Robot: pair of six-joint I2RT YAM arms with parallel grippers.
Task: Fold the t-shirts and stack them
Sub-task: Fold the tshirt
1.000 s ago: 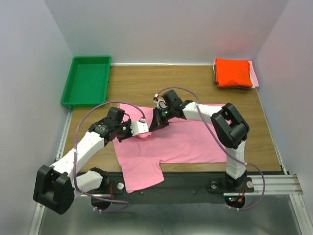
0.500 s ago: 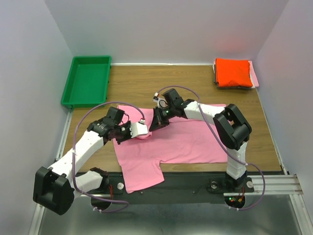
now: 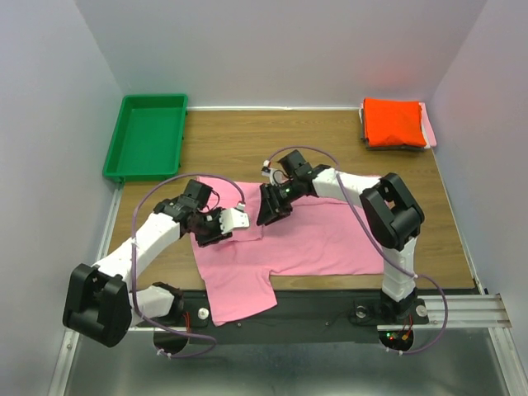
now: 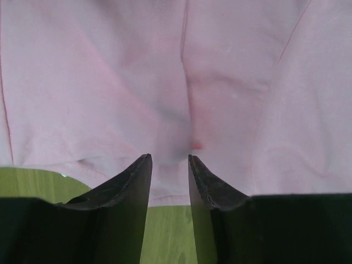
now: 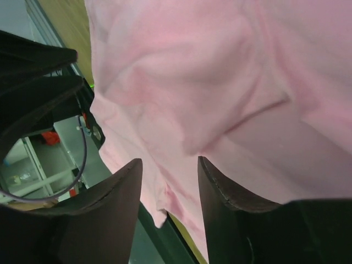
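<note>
Claws both part-open, gripping nothing: left gripper (image 4: 168,158) and right gripper (image 5: 168,160) over the pink t-shirt (image 3: 322,239); folded orange t-shirt (image 3: 394,121) at one o'clock.

A large t-shirt (image 3: 318,239) lies spread on the worktop (image 3: 272,136), by its near edge. A tray (image 3: 148,136) sits far left, and a stack of folded t-shirts (image 3: 394,122) sits far right.

No text, label, brand, number or sign can be read on anything in these views.
</note>
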